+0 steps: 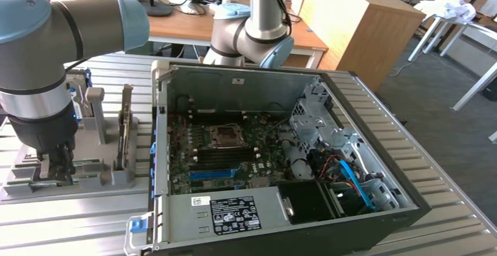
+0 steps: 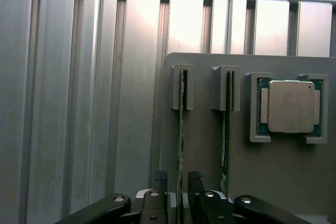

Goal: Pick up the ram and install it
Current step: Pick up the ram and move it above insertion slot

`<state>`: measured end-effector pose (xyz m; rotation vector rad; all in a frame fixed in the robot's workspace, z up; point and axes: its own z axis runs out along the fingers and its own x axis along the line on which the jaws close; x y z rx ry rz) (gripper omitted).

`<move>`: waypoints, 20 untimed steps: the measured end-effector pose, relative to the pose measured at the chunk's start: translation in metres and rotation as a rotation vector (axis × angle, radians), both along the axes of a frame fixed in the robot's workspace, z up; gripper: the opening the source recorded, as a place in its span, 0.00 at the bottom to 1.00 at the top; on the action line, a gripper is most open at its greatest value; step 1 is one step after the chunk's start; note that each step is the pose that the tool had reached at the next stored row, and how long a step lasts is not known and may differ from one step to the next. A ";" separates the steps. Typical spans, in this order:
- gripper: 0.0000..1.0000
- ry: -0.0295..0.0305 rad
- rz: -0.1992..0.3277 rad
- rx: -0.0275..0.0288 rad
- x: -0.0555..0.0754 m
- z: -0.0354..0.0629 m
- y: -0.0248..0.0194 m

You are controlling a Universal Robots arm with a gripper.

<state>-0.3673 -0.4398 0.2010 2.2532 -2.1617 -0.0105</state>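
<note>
Now the released pincer [image 2: 178,177] is straddling the ram [image 2: 181,121], seemingly light, stiff, fragile, best pinched across its faces

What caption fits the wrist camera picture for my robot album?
Open end effector straddling one ram standing on edge in the grey holder, processor chip alongside.

Green ram [image 2: 181,124], silver processor chip [image 2: 290,106], grey ribbed table [image 2: 79,103]

Thin green ram [image 2: 181,129], standing on edge in grey holder [image 2: 205,140] slot, second stick [image 2: 227,129] alongside
</note>
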 end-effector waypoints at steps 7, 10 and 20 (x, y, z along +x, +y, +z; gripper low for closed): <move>0.30 -0.0001 0.000 0.0001 0.000 -0.0001 0.0016; 0.30 -0.0001 0.000 0.0001 0.000 -0.0001 0.0015; 0.30 0.0000 0.000 0.0001 0.000 -0.0001 0.0007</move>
